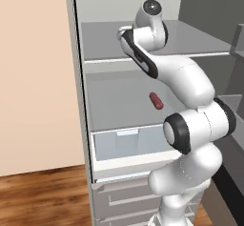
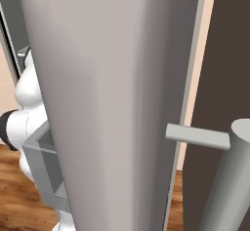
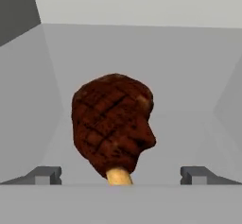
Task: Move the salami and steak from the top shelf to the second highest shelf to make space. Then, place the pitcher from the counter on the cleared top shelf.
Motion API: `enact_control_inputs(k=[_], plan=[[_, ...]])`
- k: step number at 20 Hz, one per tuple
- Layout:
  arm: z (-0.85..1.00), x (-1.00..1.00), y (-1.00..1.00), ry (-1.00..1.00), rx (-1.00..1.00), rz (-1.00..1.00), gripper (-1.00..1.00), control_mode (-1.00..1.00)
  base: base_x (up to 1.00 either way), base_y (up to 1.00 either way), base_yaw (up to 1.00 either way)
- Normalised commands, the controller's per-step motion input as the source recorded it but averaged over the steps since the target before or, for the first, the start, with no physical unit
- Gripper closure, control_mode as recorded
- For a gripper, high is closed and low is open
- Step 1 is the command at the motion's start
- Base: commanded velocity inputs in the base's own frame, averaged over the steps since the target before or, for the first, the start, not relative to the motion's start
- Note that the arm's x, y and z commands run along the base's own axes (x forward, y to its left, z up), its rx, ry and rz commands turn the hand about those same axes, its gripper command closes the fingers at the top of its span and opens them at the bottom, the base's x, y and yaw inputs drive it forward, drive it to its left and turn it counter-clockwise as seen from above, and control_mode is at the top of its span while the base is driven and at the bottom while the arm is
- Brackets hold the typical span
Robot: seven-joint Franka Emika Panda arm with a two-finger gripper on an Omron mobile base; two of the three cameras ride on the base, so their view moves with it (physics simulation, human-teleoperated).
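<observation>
While claw [image 3: 121, 176] gapes, steak [image 3: 112, 126] ahead

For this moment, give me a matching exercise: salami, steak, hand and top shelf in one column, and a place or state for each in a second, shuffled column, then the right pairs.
Things:
1. salami
2. steak
3. hand
4. top shelf

Places or states:
A. open, one finger on either side of the meat chunk
B. lying on the second highest shelf
C. dark brown with a tan bone tip, right ahead of the fingers
D. the robot's arm reaches in over it

Pairs: 1-B, 2-C, 3-A, 4-D
</observation>
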Motion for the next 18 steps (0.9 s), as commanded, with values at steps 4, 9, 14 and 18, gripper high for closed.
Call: enact_control_inputs(k=[4, 9, 14, 18], plan=[[0.0, 0.57, 0.07, 0.0, 0.0, 0.0, -1.0, -1.0, 0.0, 0.0, 0.0], [-0.1, 0.4, 0.0, 0.0, 0.0, 0.0, 1.0, -1.0, 0.0, 0.0, 0.0], [-0.26, 0.19, 0.0, 0.0, 0.0, 0.0, 1.0, -1.0, 0.0, 0.0, 0.0], [-0.56, 0.0, 0.0, -0.01, 0.0, 0.0, 1.0, -1.0, 0.0, 0.0, 0.0]])
